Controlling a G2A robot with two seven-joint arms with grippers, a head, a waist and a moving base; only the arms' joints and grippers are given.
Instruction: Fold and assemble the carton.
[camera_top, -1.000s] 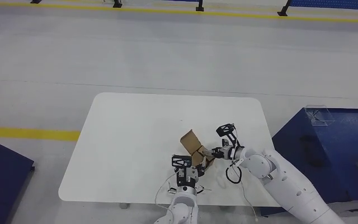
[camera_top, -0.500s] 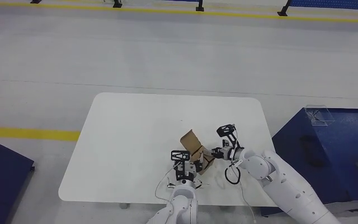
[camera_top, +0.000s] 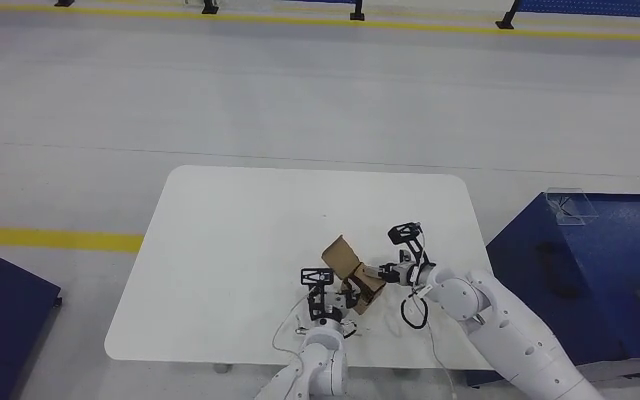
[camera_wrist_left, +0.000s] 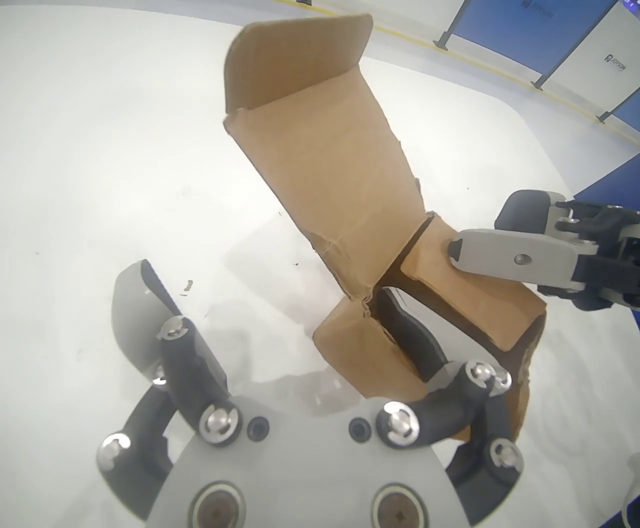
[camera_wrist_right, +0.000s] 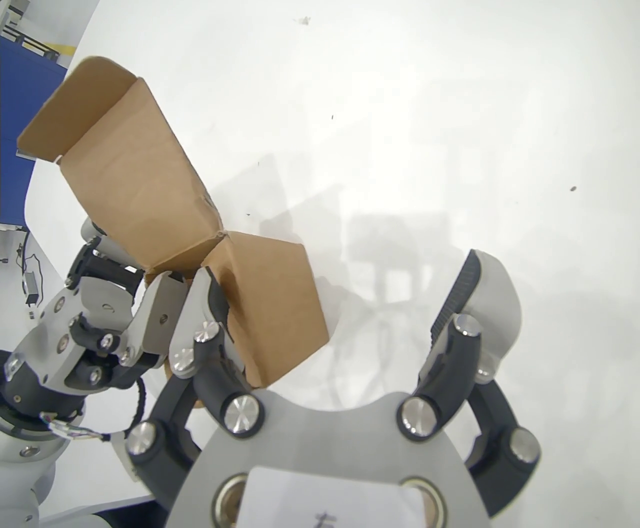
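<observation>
A brown cardboard carton (camera_top: 345, 262) stands partly folded near the front edge of the white table (camera_top: 250, 230), its long lid flap (camera_wrist_left: 300, 65) raised. My left gripper (camera_wrist_left: 270, 320) is open. One of its fingers (camera_wrist_left: 410, 335) sits inside the carton's open side, and the other (camera_wrist_left: 135, 310) hangs free over the table. My right gripper (camera_wrist_right: 345, 295) is also open, with one finger (camera_wrist_right: 210, 300) pressed against the carton's short side panel (camera_wrist_right: 270, 305). In the top view the left gripper (camera_top: 338, 292) and right gripper (camera_top: 376, 272) flank the carton.
A blue bin (camera_top: 560, 250) stands off the table's right side, and a dark blue object (camera_top: 20, 300) sits beyond its left. The front table edge (camera_top: 230, 358) lies close behind the left arm. The rest of the table top is bare white.
The left gripper has moved in toward the carton. The carton has stayed nearly where it was between the two grippers, with its lid flap leaning about the same.
</observation>
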